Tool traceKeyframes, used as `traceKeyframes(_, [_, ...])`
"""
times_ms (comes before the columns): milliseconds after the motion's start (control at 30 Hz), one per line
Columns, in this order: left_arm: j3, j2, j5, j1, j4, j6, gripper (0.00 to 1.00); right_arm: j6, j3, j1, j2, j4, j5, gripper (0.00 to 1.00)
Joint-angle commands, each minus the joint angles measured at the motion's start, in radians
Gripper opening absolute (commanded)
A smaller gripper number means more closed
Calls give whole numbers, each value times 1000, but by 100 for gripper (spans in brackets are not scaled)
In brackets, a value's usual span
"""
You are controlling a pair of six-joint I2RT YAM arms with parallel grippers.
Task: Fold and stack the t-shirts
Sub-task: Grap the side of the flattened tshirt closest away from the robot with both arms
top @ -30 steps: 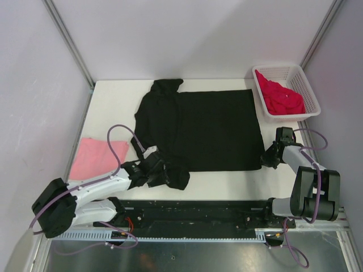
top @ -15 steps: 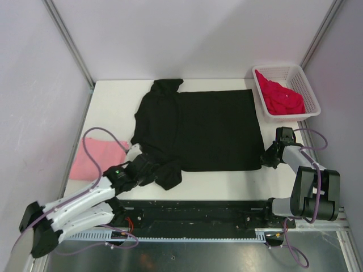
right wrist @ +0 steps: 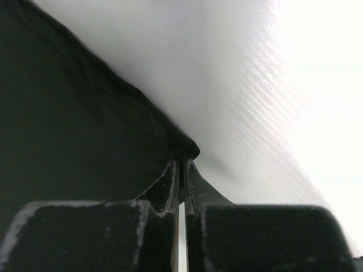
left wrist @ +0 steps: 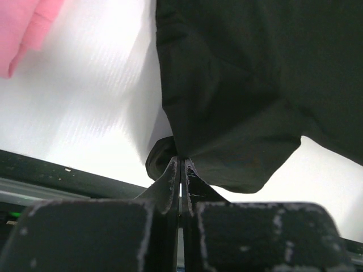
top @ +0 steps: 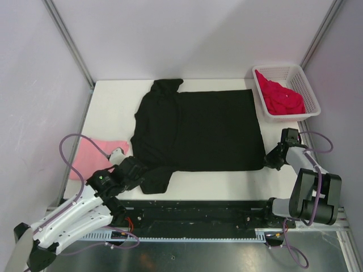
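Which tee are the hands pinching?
The black t-shirt, spread flat: left hand and right hand both clamp its near edge. The pink t-shirt lies free; the red t-shirt sits in the basket.

The black t-shirt (top: 198,130) lies spread flat left of the basket (top: 276,68), its near sleeve bunched. The pink t-shirt (top: 93,156) lies farther left, and the crimson t-shirt (top: 281,97) sits crumpled inside.
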Motion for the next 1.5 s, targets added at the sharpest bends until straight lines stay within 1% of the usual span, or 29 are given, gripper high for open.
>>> traceKeyframes(0, [38, -15, -41, 24, -65, -27, 0, -21, 16, -29, -28, -22, 9, 0])
traceKeyframes(33, [35, -16, -39, 28, -69, -24, 0, -23, 16, -32, -22, -22, 7, 0])
traceKeyframes(67, [33, -18, -37, 33, -70, -21, 4, -23, 16, -33, -19, -22, 3, 0])
traceKeyframes(100, [31, -17, -32, 37, -70, -17, 11, -23, 16, -30, -19, -23, -1, 0])
traceKeyframes(133, [30, -12, -24, 40, -63, -8, 19, -22, 16, -23, -26, -24, -2, 3])
traceKeyframes(167, [31, -4, -11, 41, -53, 8, 24, -22, 16, -9, -41, -25, 2, 10])
traceKeyframes(200, [33, 7, 0, 42, -43, 29, 30, -21, 17, 10, -60, -28, 9, 19])
traceKeyframes(267, [46, 32, 16, 44, -29, 74, 45, -20, 28, 64, -111, -38, 26, 36])
traceKeyframes(300, [55, 44, 21, 46, -26, 95, 53, -19, 37, 98, -139, -46, 30, 43])
traceKeyframes(333, [63, 53, 23, 48, -22, 112, 60, -16, 46, 145, -167, -51, 47, 46])
traceKeyframes(400, [75, 62, 26, 62, -10, 143, 65, -1, 58, 252, -218, -49, 52, 48])
traceKeyframes(433, [76, 69, 33, 73, -2, 158, 65, 8, 60, 311, -246, -40, 49, 47])
traceKeyframes(500, [67, 86, 56, 110, 25, 193, 60, 26, 59, 453, -281, -4, 46, 46])
traceKeyframes(567, [57, 116, 86, 142, 58, 220, 56, 41, 56, 619, -296, 50, 53, 46])
traceKeyframes(667, [31, 142, 117, 162, 95, 224, 53, 34, 55, 881, -277, 158, 93, 46])
traceKeyframes(733, [15, 139, 137, 166, 111, 217, 52, 22, 56, 1027, -236, 237, 109, 46])
traceKeyframes(833, [-4, 121, 148, 166, 119, 205, 51, 1, 66, 1218, -133, 367, 123, 46])
traceKeyframes(967, [-30, 108, 169, 166, 130, 198, 54, -49, 159, 1420, 65, 442, 199, 46])
traceKeyframes(1067, [-47, 100, 182, 167, 145, 197, 56, -80, 248, 1504, 197, 451, 237, 46])
traceKeyframes(1167, [-55, 89, 186, 167, 155, 196, 57, -99, 309, 1548, 283, 460, 260, 47])
traceKeyframes(1467, [-55, 94, 184, 172, 174, 213, 59, -82, 409, 1567, 408, 453, 273, 50])
